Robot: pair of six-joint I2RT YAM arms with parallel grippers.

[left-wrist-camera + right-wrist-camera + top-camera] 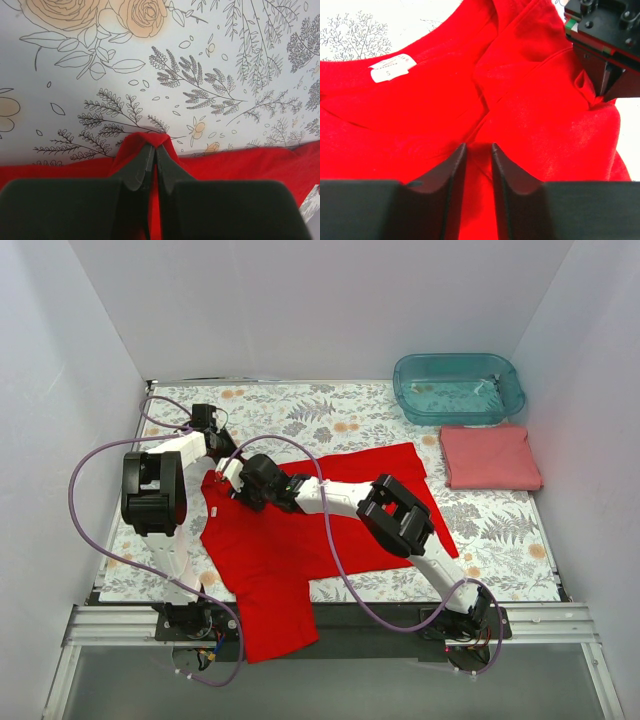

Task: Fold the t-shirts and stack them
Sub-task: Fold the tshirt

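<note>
Red shirt [270,550] spread out, neck bunched; left gripper [152,150] clamps its cloth & right gripper [479,152] is still closing.

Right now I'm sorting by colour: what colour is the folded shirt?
The folded shirt is salmon pink, clearest in top external view.
</note>
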